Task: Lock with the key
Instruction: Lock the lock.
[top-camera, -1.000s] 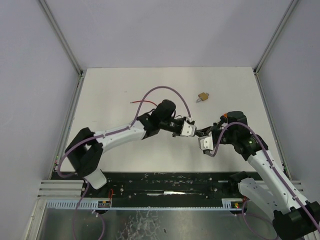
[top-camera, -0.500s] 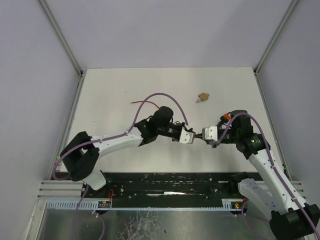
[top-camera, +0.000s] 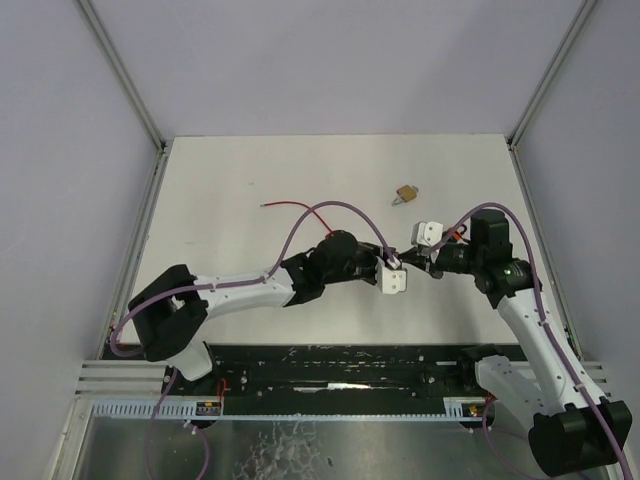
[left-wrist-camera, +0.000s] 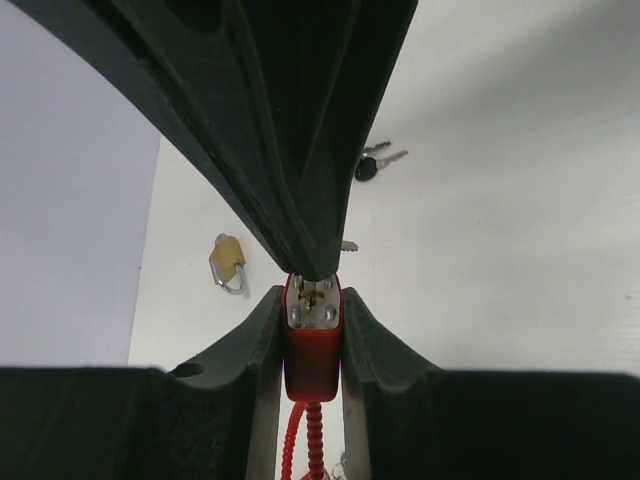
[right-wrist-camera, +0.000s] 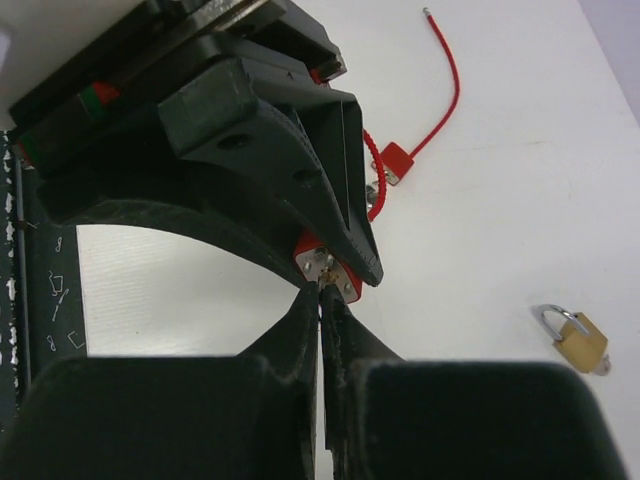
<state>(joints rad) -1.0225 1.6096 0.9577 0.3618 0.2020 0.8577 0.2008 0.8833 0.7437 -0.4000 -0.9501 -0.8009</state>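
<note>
My left gripper (top-camera: 396, 270) is shut on the small red lock body (left-wrist-camera: 313, 345), which it holds above the table with the metal keyhole face pointing away from it. The lock's ribbed red cable (left-wrist-camera: 305, 440) hangs back between the fingers. My right gripper (top-camera: 411, 260) faces it tip to tip, with its jaws pressed together on a thin key (right-wrist-camera: 327, 277). The key's tip sits in the keyhole of the red lock (right-wrist-camera: 322, 258). Most of the key is hidden by my fingers.
A brass padlock (top-camera: 406, 193) lies on the white table beyond the grippers and also shows in the right wrist view (right-wrist-camera: 575, 338). Spare keys (left-wrist-camera: 372, 163) lie on the table. The red cable's free end (top-camera: 285, 205) trails left. Metal rails edge the table.
The right wrist has turned about the key, its white finger mounts swinging from below the meeting point to above it. The left arm has moved slightly, still holding the lock.
</note>
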